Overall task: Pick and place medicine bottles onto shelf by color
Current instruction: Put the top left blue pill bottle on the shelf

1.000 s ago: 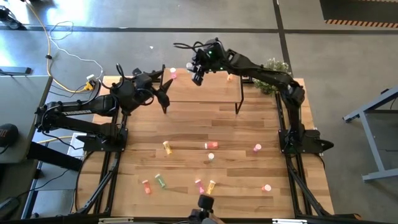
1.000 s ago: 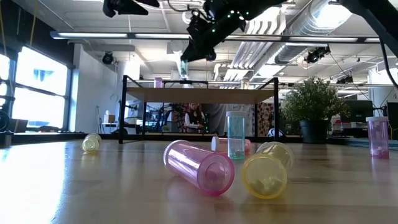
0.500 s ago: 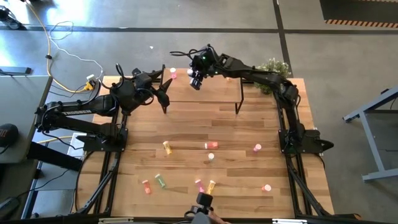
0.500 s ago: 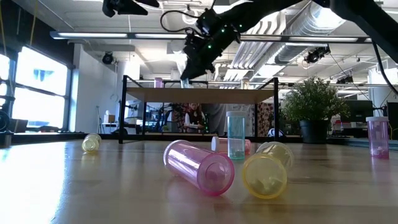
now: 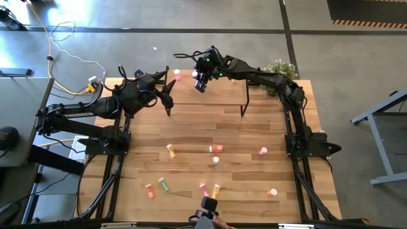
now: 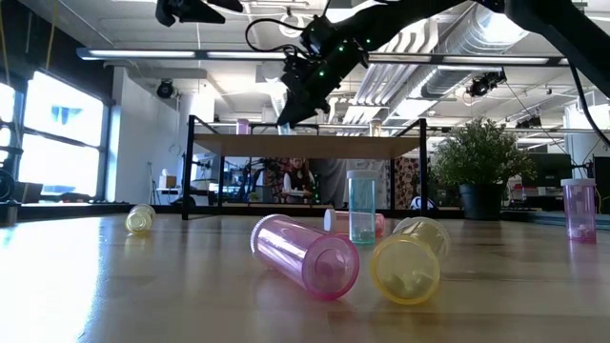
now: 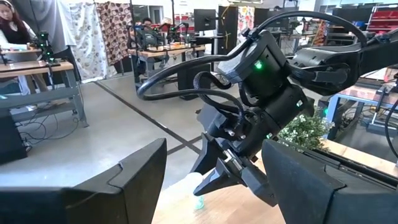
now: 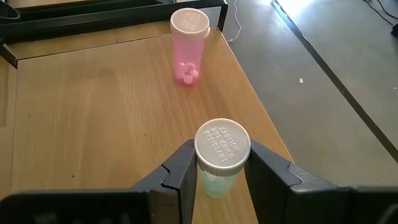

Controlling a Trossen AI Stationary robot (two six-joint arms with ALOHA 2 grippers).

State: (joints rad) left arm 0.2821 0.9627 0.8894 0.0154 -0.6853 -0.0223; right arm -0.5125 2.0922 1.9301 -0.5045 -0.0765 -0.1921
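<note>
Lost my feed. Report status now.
Right tool shut on pale green bottle, low over shelf corner. Left tool open, waiting at shelf's left end. Pink bottle stands upright on shelf, apart from green one. Nothing blocking.

1. The shelf (image 8: 93, 93) is light wood with black metal legs.
2. The pink bottle (image 8: 188, 46) on it has a white cap.
3. The green bottle (image 8: 219, 177) at lower centre of the right wrist view is pale green with a white cap.
4. The bottle (image 6: 303, 255) at centre of the low view is pink; its neighbour (image 6: 405, 270) is yellow.
5. The plant (image 5: 280, 69) at upper right of the high view is green.
</note>
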